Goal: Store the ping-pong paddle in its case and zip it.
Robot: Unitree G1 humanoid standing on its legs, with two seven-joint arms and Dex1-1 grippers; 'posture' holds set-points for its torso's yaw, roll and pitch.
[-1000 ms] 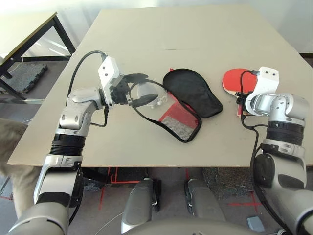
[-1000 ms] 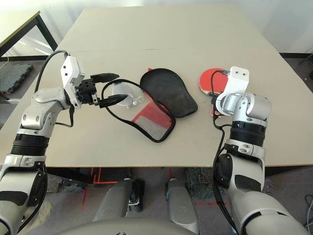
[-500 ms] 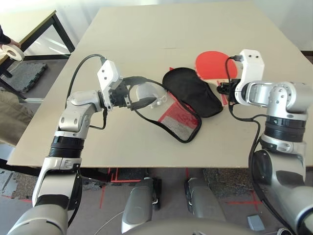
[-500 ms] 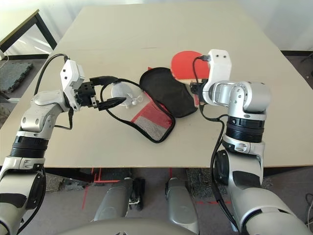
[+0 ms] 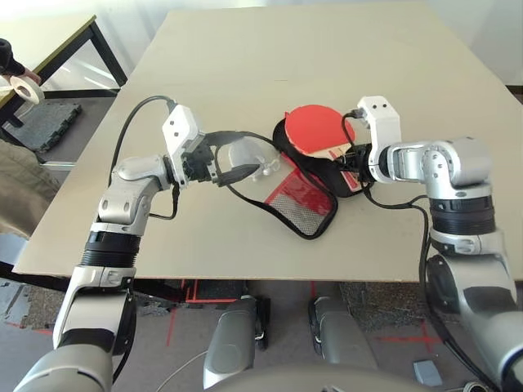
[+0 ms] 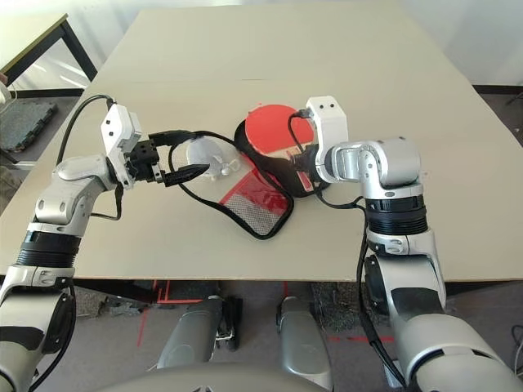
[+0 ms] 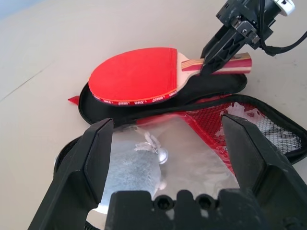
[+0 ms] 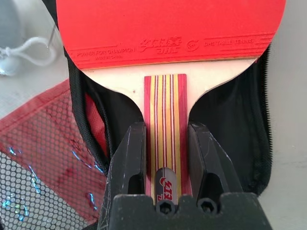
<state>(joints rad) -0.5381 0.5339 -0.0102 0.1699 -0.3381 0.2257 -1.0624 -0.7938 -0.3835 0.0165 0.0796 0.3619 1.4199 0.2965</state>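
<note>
The ping-pong paddle point(image 5: 315, 128) has a round red face and a striped wooden handle point(image 8: 164, 115). My right gripper point(image 8: 165, 132) is shut on that handle and holds the paddle flat over the black inner half of the case point(image 5: 325, 171). Whether it touches the case I cannot tell. The case lies open in the middle of the table, its red and mesh half point(image 6: 255, 200) towards me. My left gripper point(image 7: 167, 129) stands open just left of the case, its fingers either side of the case's black rim and a translucent pouch point(image 7: 139, 167).
The beige table point(image 5: 245, 57) has free room behind and to the right of the case. A black-framed side table point(image 5: 49, 57) stands at far left, where a person's hand holds a roll of tape point(image 5: 26, 88).
My right arm has carried the paddle leftwards from the right side of the table to above the case's black half. The left gripper has hardly moved.
</note>
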